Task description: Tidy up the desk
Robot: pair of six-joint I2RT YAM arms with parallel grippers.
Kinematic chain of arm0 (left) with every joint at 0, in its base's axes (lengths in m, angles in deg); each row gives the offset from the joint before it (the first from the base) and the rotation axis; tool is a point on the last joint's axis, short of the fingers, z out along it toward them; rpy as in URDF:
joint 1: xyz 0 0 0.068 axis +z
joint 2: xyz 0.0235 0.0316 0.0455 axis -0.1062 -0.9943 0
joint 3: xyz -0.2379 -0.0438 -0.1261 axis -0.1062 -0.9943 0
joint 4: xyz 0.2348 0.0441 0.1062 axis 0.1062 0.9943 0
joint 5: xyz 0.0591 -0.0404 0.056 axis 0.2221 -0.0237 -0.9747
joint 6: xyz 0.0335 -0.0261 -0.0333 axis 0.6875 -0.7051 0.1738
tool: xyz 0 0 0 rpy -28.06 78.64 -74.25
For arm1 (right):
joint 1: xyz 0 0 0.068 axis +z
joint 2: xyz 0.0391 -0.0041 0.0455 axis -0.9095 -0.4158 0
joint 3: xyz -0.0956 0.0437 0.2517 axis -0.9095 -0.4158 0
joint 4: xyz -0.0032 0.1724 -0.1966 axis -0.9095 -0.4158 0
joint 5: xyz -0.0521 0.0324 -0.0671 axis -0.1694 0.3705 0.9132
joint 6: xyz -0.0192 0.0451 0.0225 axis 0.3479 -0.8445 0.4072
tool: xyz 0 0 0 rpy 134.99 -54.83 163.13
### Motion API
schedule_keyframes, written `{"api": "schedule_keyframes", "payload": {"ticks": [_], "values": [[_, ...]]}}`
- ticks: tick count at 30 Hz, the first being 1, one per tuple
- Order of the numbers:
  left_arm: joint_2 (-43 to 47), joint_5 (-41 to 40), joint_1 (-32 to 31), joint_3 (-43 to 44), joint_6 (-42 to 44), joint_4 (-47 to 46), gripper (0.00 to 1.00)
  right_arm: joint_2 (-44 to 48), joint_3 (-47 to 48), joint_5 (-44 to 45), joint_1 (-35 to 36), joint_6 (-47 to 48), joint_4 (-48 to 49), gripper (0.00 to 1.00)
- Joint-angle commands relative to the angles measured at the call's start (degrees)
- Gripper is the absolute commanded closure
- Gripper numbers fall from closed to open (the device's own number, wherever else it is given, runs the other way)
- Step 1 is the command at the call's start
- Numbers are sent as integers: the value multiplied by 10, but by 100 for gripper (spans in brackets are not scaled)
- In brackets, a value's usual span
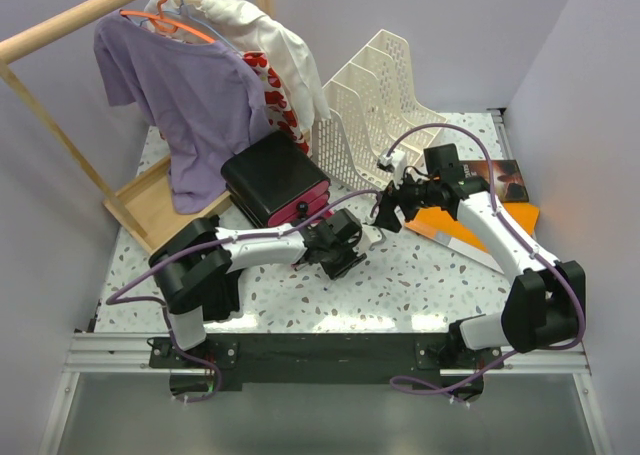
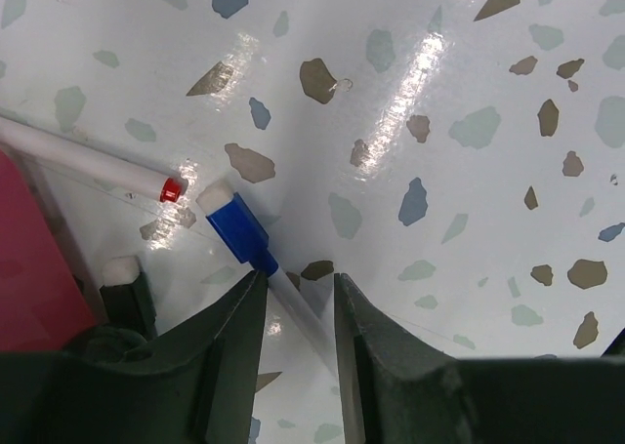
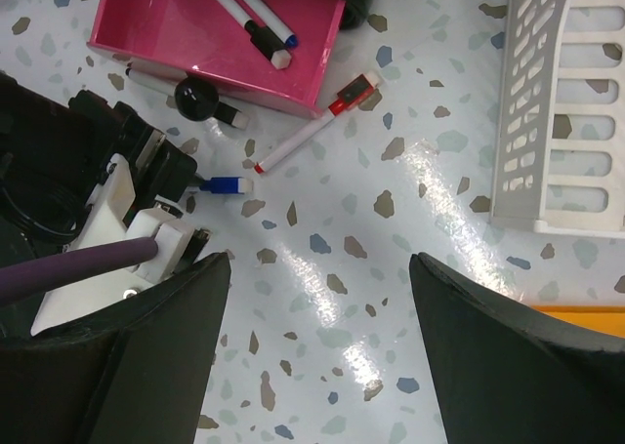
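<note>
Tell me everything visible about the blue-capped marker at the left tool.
The blue-capped marker is a slim white barrel with a blue cap ending in a white plug, plastic by its look. Capped, it lies flat on the desk, its barrel running between the two fingers of the left tool, which stand wider apart than the barrel. Its capped end sits close beside the tip of the red-ended marker, narrowly apart.

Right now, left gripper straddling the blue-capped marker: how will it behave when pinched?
The blue-capped marker looks stiff and light, so it probably lifts without sagging. Round body on the glossy desk: it may roll or skid if one finger touches first. It lies diagonally between the fingers of the left gripper, so it may swivel as they close.
</note>
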Motion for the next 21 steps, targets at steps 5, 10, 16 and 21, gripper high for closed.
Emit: {"api": "schedule_keyframes", "payload": {"ticks": [5,10,16,21], "values": [[-26,-36,10,12,-63,4,58,9,12,-68,16,12,-29,20],[-31,-47,9,13,-74,16,59,8,13,-68,15,13,-30,20],[-32,-77,1,19,-74,31,65,6,14,-68,15,15,-34,20],[5,-94,-3,18,-74,34,90,8,14,-68,13,14,-34,20]]}}
